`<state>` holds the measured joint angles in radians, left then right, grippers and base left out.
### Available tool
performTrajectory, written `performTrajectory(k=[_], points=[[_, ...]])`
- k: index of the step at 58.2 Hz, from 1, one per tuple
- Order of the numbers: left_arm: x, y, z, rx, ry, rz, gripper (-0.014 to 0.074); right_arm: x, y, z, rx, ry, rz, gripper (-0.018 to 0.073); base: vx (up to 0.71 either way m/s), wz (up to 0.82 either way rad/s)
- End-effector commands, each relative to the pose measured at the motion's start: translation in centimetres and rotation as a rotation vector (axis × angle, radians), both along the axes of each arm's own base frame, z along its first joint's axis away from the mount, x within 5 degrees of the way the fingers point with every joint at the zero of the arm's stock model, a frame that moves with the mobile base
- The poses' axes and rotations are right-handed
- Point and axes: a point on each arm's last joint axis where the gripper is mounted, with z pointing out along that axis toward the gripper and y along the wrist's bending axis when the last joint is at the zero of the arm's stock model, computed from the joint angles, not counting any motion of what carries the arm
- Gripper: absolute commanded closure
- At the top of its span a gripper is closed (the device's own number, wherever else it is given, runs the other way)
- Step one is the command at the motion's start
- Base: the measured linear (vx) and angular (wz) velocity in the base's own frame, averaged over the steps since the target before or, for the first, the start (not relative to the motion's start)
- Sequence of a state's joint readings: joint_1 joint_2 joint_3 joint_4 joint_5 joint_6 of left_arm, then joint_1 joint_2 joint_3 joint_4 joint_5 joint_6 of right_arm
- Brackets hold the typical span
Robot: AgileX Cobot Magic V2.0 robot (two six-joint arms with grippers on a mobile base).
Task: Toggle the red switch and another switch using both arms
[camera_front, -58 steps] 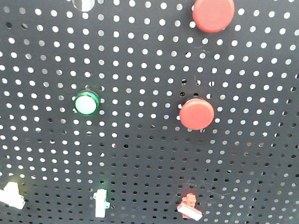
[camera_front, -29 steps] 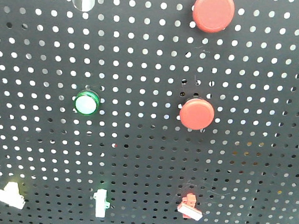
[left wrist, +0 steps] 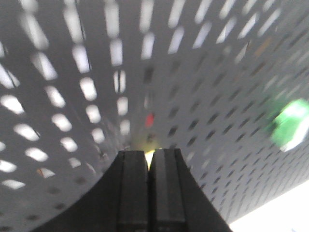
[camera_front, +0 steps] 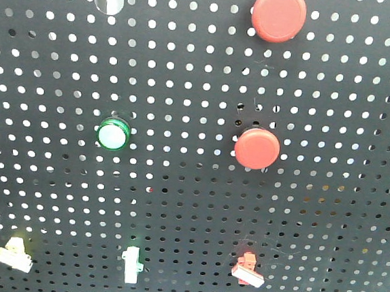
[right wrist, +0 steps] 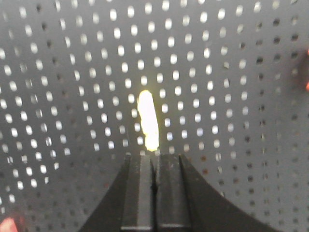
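Altogether: one red switch (camera_front: 247, 271), two pale switches (camera_front: 14, 255), two round red buttons (camera_front: 278, 15).

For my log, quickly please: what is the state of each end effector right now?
Left end effector: closed, holding nothing.
Right end effector: closed, holding nothing.

Blurred green shape (left wrist: 288, 124), edge-cropped

left claw (left wrist: 148, 158) has its fingers pressed together; right claw (right wrist: 154, 162) likewise.
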<state>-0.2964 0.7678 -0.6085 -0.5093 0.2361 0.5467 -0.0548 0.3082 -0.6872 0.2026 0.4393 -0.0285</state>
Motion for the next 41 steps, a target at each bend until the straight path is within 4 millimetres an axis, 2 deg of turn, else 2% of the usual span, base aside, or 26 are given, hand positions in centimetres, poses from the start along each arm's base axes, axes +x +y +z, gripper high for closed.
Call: performTrajectory(k=[1,13,27,34,41], points=[[1.2,-0.2,0.9,-0.030,-0.046,0.031,0.0594,0.1,-0.1,1.5,-0.005,-0.076,-0.017,0.0566,0.00,0.00],[2.0,-0.2,-1.4,0.002,0.002,0.056,0.0594,0.1,-0.1,1.5,-0.007,-0.076,-0.017,0.0566,0.00,0.00],[0.1,0.7,-5.8,-0.007,0.069,0.099,0.0594,0.1,-0.1,1.4,0.005,-0.063,-0.009,0.0566,0.00,0.01],[-1.2,0.9,-6.6,-0.025,0.106,0.077,0.0594,0.1,0.1,1.4,0.030,-0.064,0.009,0.0566,0.00,0.00],[-2.5,1.0,-6.0,-0.064,0.091,0.056,0.0594,0.2,0.4,1.4,-0.076,-0.064,0.034,0.0566,0.00,0.00]])
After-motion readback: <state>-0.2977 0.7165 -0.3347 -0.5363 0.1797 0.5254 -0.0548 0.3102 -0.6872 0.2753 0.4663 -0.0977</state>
